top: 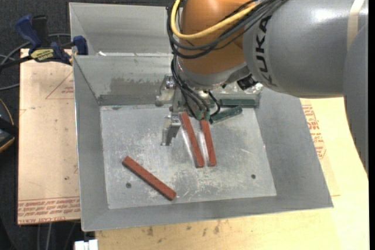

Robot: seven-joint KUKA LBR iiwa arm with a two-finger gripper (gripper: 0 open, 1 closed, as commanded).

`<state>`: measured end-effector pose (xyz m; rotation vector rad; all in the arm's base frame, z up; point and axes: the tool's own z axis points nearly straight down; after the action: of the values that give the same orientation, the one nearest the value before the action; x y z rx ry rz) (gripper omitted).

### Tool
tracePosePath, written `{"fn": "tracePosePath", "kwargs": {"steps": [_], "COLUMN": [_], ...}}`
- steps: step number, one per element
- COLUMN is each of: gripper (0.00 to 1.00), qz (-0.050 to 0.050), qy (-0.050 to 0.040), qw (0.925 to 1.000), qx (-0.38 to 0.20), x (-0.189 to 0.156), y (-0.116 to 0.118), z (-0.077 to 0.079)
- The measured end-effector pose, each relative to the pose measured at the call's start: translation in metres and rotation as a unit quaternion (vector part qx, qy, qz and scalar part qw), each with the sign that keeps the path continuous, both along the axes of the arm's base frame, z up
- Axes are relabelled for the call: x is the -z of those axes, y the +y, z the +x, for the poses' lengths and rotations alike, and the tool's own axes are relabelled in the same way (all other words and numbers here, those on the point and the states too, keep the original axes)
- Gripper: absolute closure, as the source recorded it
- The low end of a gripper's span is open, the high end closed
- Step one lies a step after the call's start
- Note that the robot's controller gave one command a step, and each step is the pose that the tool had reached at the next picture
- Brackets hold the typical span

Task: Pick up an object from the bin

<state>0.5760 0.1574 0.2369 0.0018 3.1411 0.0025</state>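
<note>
1. In the camera view, the arm (304,38) is seen reaching in from the right, with its orange cover (211,26) above the back-middle of the grey bin (88,126).
2. The gripper (205,163) is pointed down at the bin floor near the middle. 2 reddish-brown flat bars are lying there slightly apart, bare floor is seen between them, and nothing is pinched.
3. 1 reddish-brown flat bar (148,177) is seen lying slanted on the floor at the front left.
4. The bar is placed left of the fingertips, apart from them and untouched.
5. A dark green piece (228,112) is seen just under the wrist, right of the fingers. Whether it belongs to the robot cannot be told.
</note>
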Motion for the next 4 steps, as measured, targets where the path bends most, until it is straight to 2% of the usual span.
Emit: {"fn": "tracePosePath", "kwargs": {"steps": [1,2,3,4], "gripper": [0.00,0.00,0.00,1.00], "qz": [0.000,0.000,0.000,0.004], "qy": [0.0000,-0.0032,-0.0017,-0.0072], "qw": [1.0000,0.9996,0.9998,0.9992], "qx": [0.000,-0.027,-0.019,0.040], "x": [0.000,0.049,0.118,0.160], "y": [0.000,0.011,0.014,0.037], "z": [0.000,-0.012,-0.018,-0.039]}}
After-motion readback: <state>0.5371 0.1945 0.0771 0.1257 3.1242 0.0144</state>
